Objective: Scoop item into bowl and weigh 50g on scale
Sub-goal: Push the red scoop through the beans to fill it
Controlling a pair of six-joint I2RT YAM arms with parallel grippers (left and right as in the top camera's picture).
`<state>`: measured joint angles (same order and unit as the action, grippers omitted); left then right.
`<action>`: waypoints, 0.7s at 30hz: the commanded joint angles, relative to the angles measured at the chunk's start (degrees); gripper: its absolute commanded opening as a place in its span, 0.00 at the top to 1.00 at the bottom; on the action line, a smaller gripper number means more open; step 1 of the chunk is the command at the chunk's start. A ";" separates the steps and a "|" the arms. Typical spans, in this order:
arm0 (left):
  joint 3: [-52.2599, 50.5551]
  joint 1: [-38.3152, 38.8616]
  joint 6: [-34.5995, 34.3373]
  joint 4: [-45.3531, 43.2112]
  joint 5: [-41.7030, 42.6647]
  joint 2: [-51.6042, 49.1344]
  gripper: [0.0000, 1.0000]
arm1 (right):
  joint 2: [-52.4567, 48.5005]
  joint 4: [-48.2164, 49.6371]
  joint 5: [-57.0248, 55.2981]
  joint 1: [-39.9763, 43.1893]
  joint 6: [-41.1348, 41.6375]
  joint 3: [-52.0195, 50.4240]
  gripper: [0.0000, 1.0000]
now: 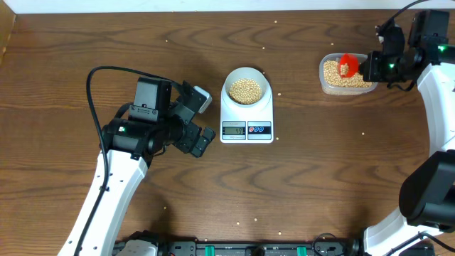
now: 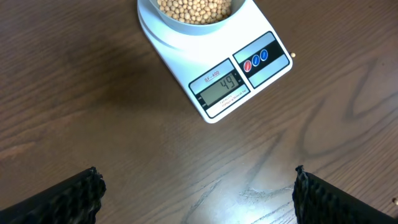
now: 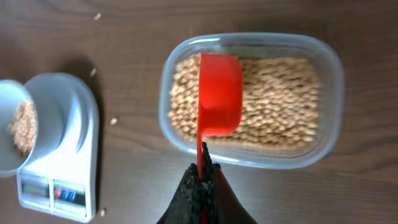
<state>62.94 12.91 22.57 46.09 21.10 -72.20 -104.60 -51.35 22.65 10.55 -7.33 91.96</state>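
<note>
The pale bowl (image 1: 229, 80) holds tan beans (image 1: 245, 90) and stands on the white scale (image 1: 246, 116), whose display (image 2: 219, 87) reads 49. My left gripper (image 1: 204, 121) hovers over bare table just left of the scale's front. It is wide open, with nothing between its fingers (image 2: 74, 196). My right gripper (image 3: 204, 168) is shut on the thin handle of a red scoop (image 3: 219, 93). The scoop's cup hangs over the beans (image 3: 280, 99) in the clear tub (image 3: 329, 68) at the back right. Beans show in the scoop.
Stray beans lie scattered on the wood, one right of the scale (image 1: 278, 94) and one between scale and tub (image 3: 114, 121). The left arm's black cable (image 1: 92, 78) loops at the left. The right arm's base (image 1: 434, 192) fills the right edge.
</note>
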 commanded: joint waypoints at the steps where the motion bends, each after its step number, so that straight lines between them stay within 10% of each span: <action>1: 1.14 0.17 0.74 0.11 0.74 0.42 0.01 | 1.44 0.13 1.18 0.00 -2.14 0.55 0.99; 21: 1.14 0.17 0.74 0.11 0.74 0.42 0.01 | 1.42 -1.31 2.99 0.00 -5.33 0.55 0.99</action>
<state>62.94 12.91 22.57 46.11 21.10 -72.20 -104.60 -52.23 23.22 10.59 -9.04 91.96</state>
